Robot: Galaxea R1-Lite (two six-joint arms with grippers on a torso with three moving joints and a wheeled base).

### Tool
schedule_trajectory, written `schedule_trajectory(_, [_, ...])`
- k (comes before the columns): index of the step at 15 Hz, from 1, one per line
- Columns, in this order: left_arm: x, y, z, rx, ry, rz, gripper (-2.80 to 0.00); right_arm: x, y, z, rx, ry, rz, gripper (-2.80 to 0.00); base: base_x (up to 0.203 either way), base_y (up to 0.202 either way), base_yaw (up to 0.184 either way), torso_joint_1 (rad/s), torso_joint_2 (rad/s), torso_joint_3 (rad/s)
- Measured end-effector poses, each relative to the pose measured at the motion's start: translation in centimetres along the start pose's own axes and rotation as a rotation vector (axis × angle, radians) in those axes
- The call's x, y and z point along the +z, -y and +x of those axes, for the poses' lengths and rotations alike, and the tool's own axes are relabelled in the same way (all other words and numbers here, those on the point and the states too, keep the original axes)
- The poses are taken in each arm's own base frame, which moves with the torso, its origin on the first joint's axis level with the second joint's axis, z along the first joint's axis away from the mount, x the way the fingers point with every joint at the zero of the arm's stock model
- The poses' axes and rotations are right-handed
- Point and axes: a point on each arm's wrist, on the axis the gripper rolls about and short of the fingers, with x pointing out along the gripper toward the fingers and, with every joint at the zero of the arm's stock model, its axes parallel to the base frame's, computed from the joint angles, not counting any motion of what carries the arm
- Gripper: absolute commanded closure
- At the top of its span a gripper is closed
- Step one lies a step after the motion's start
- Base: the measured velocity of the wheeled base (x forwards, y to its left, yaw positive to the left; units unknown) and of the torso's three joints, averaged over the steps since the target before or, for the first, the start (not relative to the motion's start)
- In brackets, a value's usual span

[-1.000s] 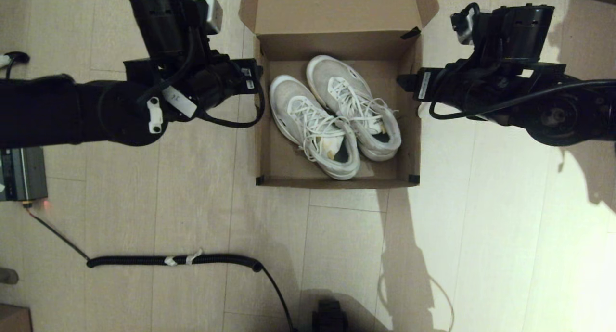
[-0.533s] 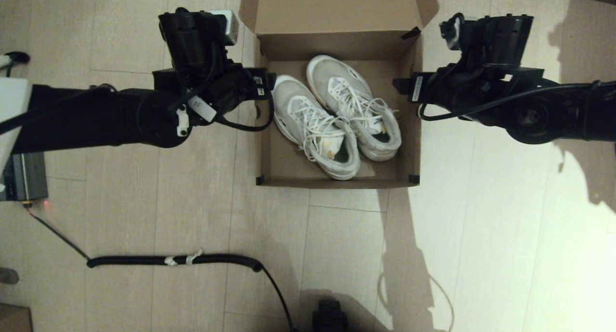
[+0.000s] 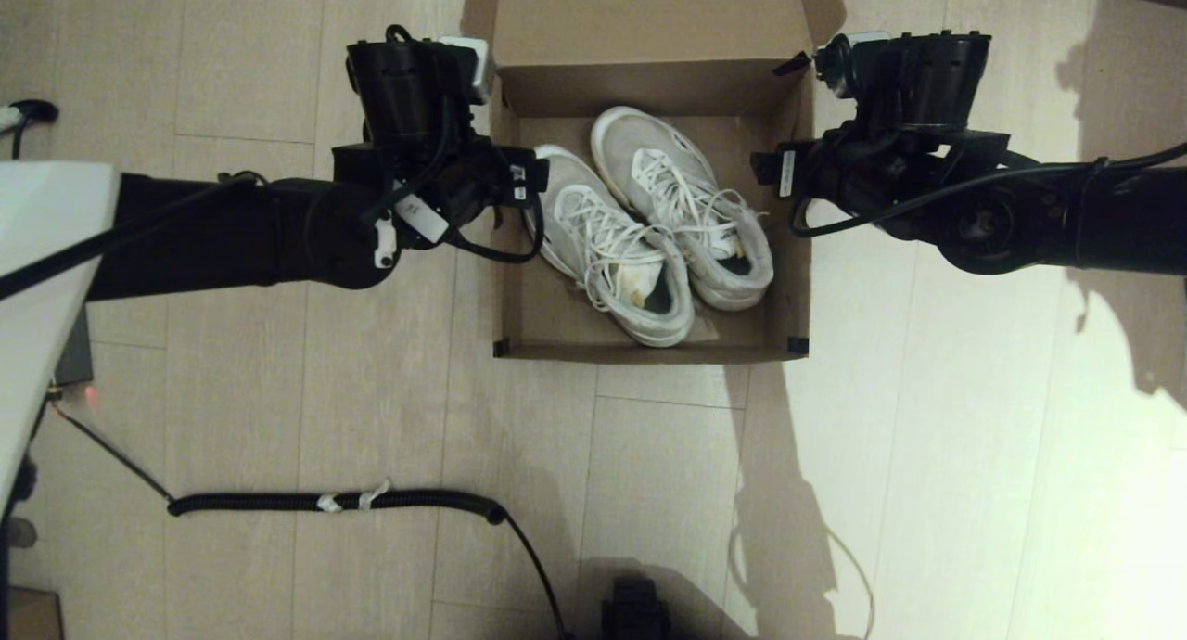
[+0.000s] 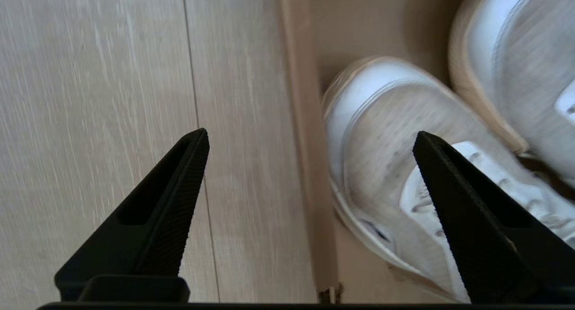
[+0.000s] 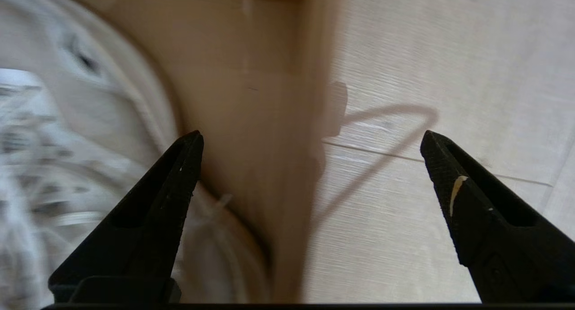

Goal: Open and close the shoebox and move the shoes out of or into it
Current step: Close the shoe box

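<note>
Over each shoebox (image 3: 649, 348) side wall, left gripper (image 4: 310, 139) and right gripper (image 5: 310, 137) fingers spread wide, empty, 2 shoes (image 3: 649, 223) inside, coiled cable (image 3: 334, 502) nearby

Shoes (image 3: 649, 223) side by side in shoebox (image 3: 512, 278), between both arms

We see a matt brown cardboard shoebox (image 3: 649, 348), cloth shoes (image 3: 649, 223) with woven laces, pale wood-grain floor (image 3: 278, 390), and ribbed black plastic fingertips (image 4: 179, 197).
</note>
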Motion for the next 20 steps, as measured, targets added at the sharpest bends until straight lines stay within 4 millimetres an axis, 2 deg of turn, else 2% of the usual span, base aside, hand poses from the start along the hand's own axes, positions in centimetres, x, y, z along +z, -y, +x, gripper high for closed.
schedule_trajectory(4, [0.7,0.2,0.5,0.028,0.021,-0.001,0.0,-0.2,-0.6,0.0,-0.001,-0.003,0.002,0.0,0.0,0.0,0.0,0.0,0.0,0.0])
schedule_trajectory(11, [-0.5,1.5,0.1,0.055,-0.036,0.018,0.0,-0.5,-0.8,-0.7,-0.057,-0.045,-0.004,0.0,0.0,0.0,0.0,0.0,0.0,0.0])
schedule_trajectory(14, [-1.0,2.2,-0.9,0.05,-0.071,0.034,0.0,-1.0,-0.9,-2.3,-0.056,-0.104,-0.03,0.0,0.0,0.0,0.0,0.0,0.0,0.0])
schedule_trajectory(20, [-2.0,3.2,-5.1,-0.015,-0.147,0.063,0.0,-2.1,-0.8,-7.4,-0.045,-0.197,-0.077,0.0,0.0,0.0,0.0,0.0,0.0,0.0])
